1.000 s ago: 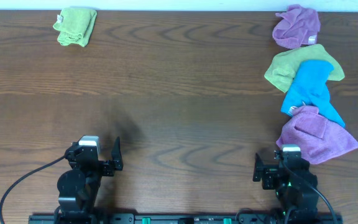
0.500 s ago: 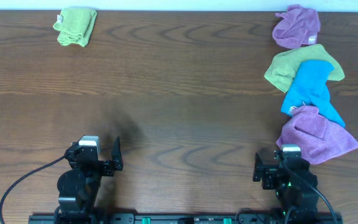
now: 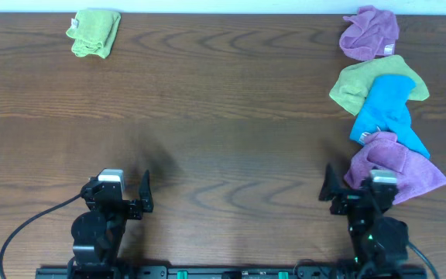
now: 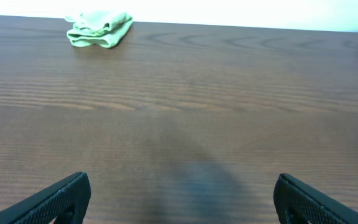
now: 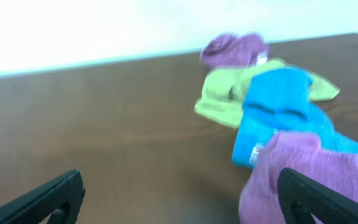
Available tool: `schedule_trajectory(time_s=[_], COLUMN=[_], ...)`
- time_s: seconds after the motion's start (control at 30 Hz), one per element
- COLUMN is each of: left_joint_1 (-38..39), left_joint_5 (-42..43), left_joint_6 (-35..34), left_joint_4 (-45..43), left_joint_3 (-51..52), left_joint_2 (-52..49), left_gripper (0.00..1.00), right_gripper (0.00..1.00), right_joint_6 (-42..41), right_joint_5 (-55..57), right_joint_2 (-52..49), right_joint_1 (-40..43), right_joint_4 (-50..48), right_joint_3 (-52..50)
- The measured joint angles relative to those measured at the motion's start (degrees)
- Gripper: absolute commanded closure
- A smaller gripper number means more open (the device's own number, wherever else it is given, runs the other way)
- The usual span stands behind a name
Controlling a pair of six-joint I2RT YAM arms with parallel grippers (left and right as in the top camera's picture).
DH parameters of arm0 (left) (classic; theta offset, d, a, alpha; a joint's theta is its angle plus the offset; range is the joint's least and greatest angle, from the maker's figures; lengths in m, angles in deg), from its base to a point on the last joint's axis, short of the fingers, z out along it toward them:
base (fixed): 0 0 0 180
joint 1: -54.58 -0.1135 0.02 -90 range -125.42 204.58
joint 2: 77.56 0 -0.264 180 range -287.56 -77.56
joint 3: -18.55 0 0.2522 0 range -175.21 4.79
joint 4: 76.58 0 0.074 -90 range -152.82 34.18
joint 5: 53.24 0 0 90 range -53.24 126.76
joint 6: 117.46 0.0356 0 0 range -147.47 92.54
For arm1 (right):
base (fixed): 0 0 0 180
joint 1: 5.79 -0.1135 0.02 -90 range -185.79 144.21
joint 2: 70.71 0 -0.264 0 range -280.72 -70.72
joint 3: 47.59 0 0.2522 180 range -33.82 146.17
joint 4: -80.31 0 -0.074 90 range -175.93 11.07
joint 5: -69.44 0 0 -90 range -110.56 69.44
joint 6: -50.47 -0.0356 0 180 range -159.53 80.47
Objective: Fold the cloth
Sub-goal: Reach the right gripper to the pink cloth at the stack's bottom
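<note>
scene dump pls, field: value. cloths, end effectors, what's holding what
table: brown wood
folded green cloth: far left corner, alone, already folded
far purple cloth: far right, crumpled
crumpled green cloth: right side, partly under the blue cloth
blue cloth, overlaps the crumpled green cloth and the near purple cloth
near purple cloth, crumpled, closest to the right arm
left end effector: open, empty, over bare table
right end effector: open, empty, facing the pile
held: nothing
</note>
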Motion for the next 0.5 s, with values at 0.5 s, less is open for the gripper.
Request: schedule_trajectory(time_s=[0.5], left_joint_1=[0.0], left_joint_5=[0.2], left_joint_6=[0.0], left_joint_4=[0.0], left_joint_3=[0.0], left_joint_2=[0.0], left_gripper=[0.05], right_gripper=[0.01], right_joint_6=[-22.1], right_joint_5=[9.0], right_joint_2=[-22.4], right_joint_1=[7.7], right_joint_4=[-11.0], right_joint_3=[5.4])
